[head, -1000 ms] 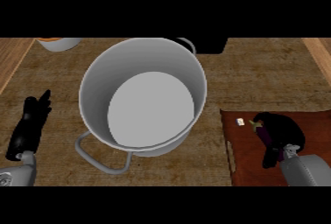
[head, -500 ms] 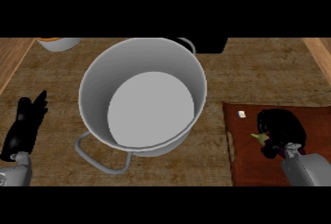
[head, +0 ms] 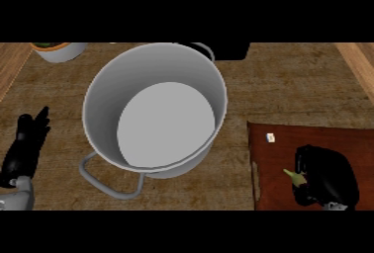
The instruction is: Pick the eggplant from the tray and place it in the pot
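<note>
A tall grey pot (head: 157,113) with a wire handle stands mid-counter, nothing inside it. A brown tray (head: 281,163) lies at the lower right. Over the tray my right hand (head: 329,175) is curled round the eggplant (head: 294,177); only the green stem and a bit of purple show at the hand's left side. At the lower left my left hand (head: 25,146) rests open, fingers up, apart from the pot.
A white planter with an orange rim (head: 58,50) stands at the top left. A dark object (head: 223,50) sits behind the pot. A small white tag (head: 271,138) lies on the tray. Wooden strips run along the left and right sides.
My right hand has drawn back toward the lower right of the tray and closed round the eggplant. The left hand has barely shifted.
</note>
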Controlling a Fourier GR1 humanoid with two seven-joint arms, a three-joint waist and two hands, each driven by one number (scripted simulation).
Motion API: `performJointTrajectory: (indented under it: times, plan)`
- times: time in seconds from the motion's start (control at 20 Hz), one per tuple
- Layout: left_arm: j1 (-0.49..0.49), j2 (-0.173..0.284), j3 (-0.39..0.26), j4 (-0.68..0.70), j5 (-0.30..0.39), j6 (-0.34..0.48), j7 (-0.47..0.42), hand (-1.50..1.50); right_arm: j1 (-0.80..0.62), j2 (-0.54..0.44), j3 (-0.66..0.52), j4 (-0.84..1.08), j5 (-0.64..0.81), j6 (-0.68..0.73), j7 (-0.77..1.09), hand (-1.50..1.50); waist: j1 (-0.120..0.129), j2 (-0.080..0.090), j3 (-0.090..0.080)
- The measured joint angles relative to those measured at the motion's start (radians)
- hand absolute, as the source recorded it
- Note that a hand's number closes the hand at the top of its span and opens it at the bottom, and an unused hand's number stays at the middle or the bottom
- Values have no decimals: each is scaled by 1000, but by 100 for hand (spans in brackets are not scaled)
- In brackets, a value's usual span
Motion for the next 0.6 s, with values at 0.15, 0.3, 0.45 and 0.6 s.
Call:
performJointTrajectory:
  times: [0.15,0.3,0.45,0.6]
  plan:
    - [-7,0,2,-4,0,0,11,0,108,46,50,-173,57,-36,88,150,-4,-1,0]
    - [-6,5,3,-3,1,-7,14,0,168,77,104,-356,97,-64,136,150,-4,-1,0]
    - [-2,1,0,-2,-3,-5,6,0,174,88,168,-516,157,-81,160,150,2,-1,0]
    - [-1,-7,-5,4,-8,0,-3,0,150,113,241,-625,200,-115,167,150,9,0,0]
